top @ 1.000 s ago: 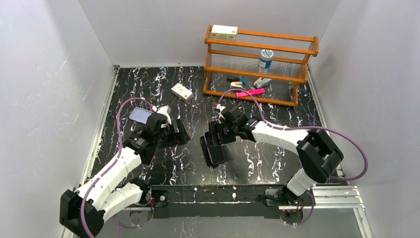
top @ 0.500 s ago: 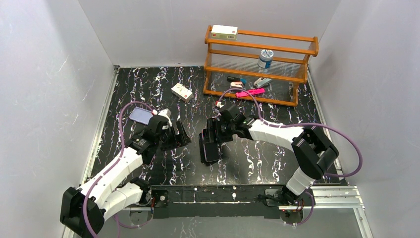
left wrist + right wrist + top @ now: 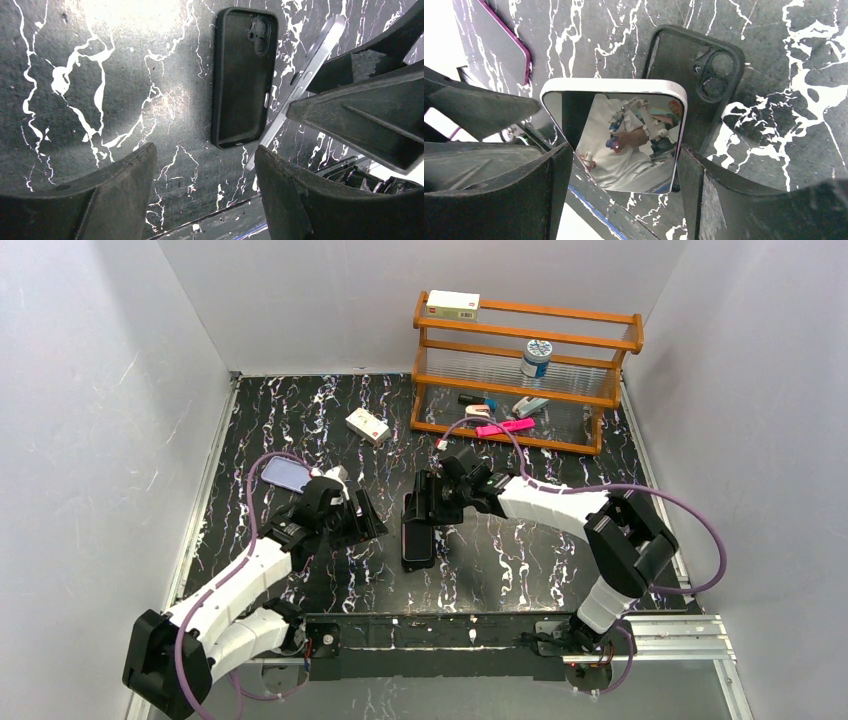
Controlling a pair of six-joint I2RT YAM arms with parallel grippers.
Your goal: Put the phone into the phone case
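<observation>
My right gripper (image 3: 621, 156) is shut on the phone (image 3: 624, 132), which has a glossy dark screen and a pale silver rim. It holds the phone tilted, low over the table (image 3: 300, 420). An empty black phone case (image 3: 704, 75) with a raised rim and a camera cutout lies open side up just behind and under the phone. In the left wrist view the case (image 3: 245, 75) lies flat and the phone's silver edge (image 3: 310, 70) slants beside it. My left gripper (image 3: 205, 150) is open and empty, close to the left of the case. From above, the phone (image 3: 418, 540) hangs below the right gripper (image 3: 425, 508).
A lavender-purple phone-sized piece (image 3: 285, 474) lies at the back left; another piece shows in the right wrist view (image 3: 504, 45) with a purple rim. A white box (image 3: 367, 425) lies mid-back. A wooden rack (image 3: 525, 370) with small items stands at the back right.
My right gripper has carried the phone to the left, toward the left gripper. My left gripper has shifted slightly down.
</observation>
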